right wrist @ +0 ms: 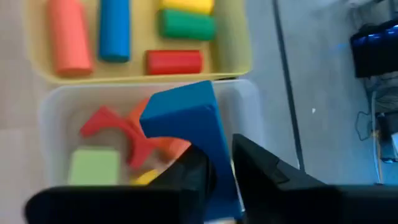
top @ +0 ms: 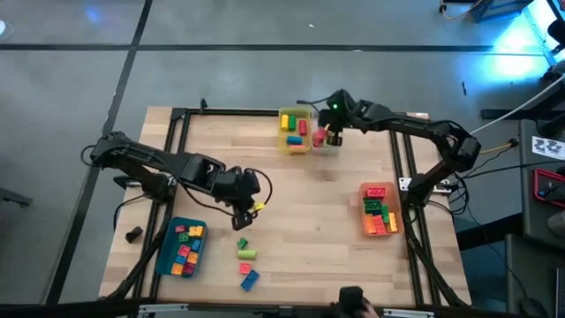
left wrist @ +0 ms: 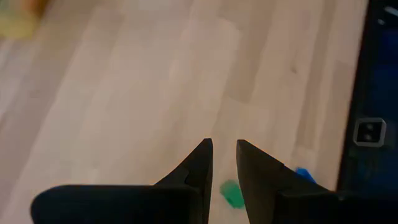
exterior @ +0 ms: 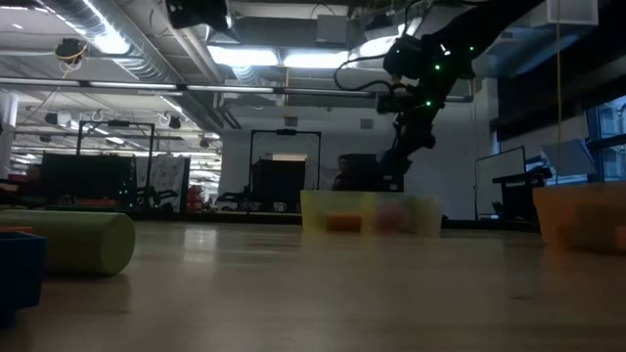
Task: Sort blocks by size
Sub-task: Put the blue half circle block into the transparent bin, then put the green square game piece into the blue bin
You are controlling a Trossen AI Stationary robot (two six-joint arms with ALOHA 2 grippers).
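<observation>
We judge the stiff, light blue block (right wrist: 186, 124), clamped low in our right tool (right wrist: 222, 168) at twelve o'clock, slip-prone.

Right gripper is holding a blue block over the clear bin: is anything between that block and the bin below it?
Nothing visible blocks it. The right gripper holds the blue plastic block directly above the clear plastic bin, whose top is open; only red, orange, yellow and pale green pieces lie inside.

My right gripper (right wrist: 217, 171) pinches a big blue block (right wrist: 186, 124), tilted, over the clear bin (right wrist: 53, 106). Four blocks (top: 246, 261) lie loose on the table near me: green, yellow-green, red and blue. More sit sorted in bins.
</observation>
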